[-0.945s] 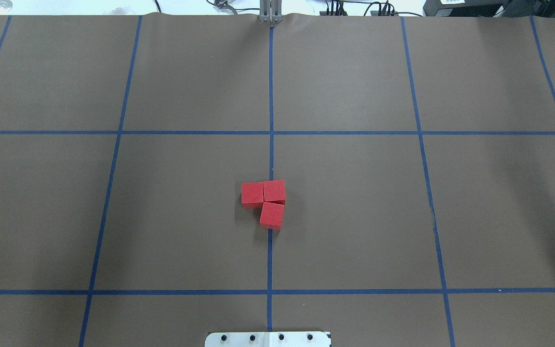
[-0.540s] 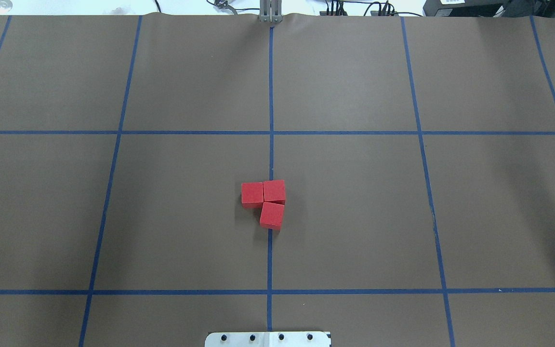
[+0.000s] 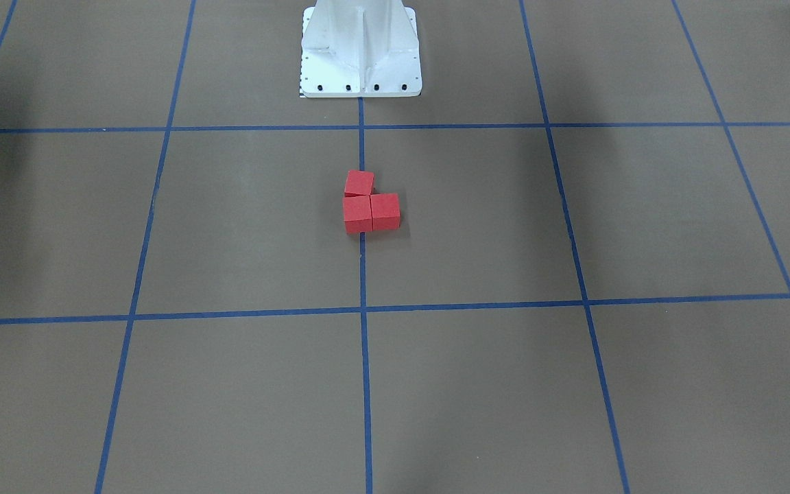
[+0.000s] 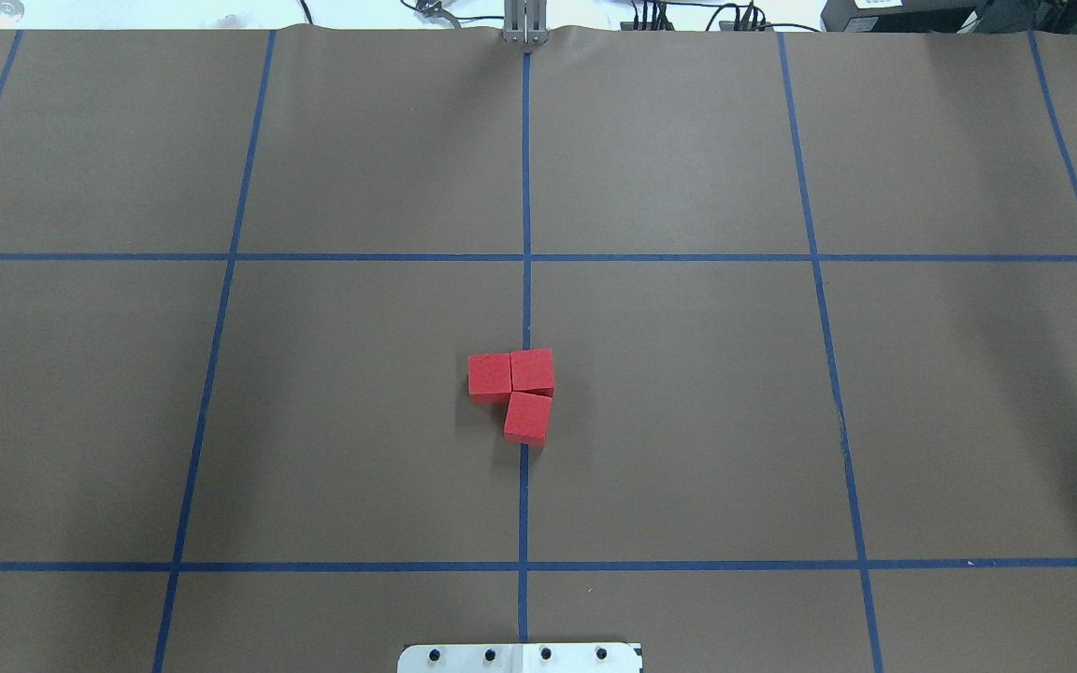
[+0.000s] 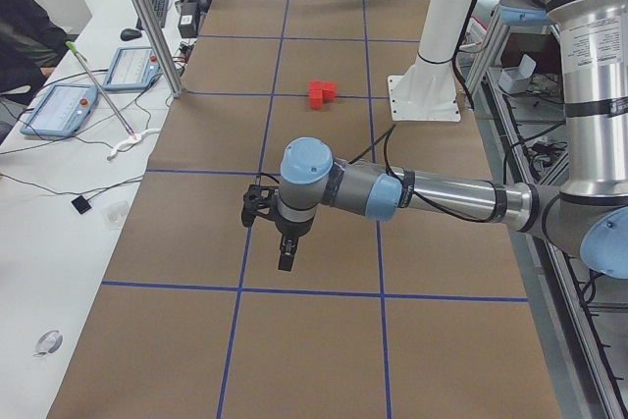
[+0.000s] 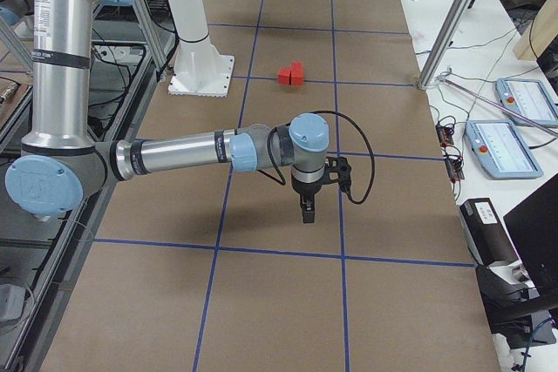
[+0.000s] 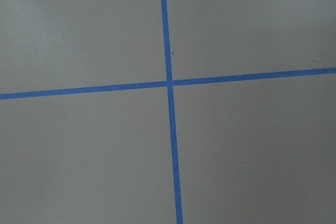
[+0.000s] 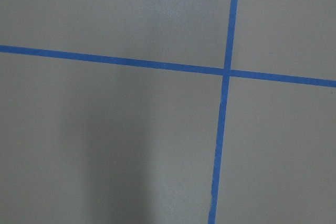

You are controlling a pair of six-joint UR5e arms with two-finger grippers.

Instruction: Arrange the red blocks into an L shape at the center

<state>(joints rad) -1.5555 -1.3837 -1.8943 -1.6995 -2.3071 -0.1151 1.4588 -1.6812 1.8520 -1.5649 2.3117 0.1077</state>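
Note:
Three red blocks sit touching in an L on the brown surface at the center, on the middle blue tape line [image 4: 525, 308]. Two lie side by side [image 4: 490, 376] [image 4: 532, 370] and one [image 4: 528, 417] sits nearer the robot base; the cluster also shows from the front [image 3: 369, 204]. Neither gripper shows in the overhead or front view. The near arm's left gripper [image 5: 286, 260] hangs over the table far from the blocks [image 5: 322, 93]. The right gripper [image 6: 306, 213] hangs likewise far from the blocks [image 6: 291, 74]. I cannot tell whether either is open or shut. Both wrist views show only tape lines.
The white robot base [image 3: 361, 48] stands at the table's near edge behind the blocks. Metal posts [image 5: 147, 17] [image 6: 453, 23] rise at the far edge. Tablets [image 5: 59, 110] [image 6: 501, 147] and cables lie on the side bench. A person's dark sleeve [image 5: 20, 36] shows there.

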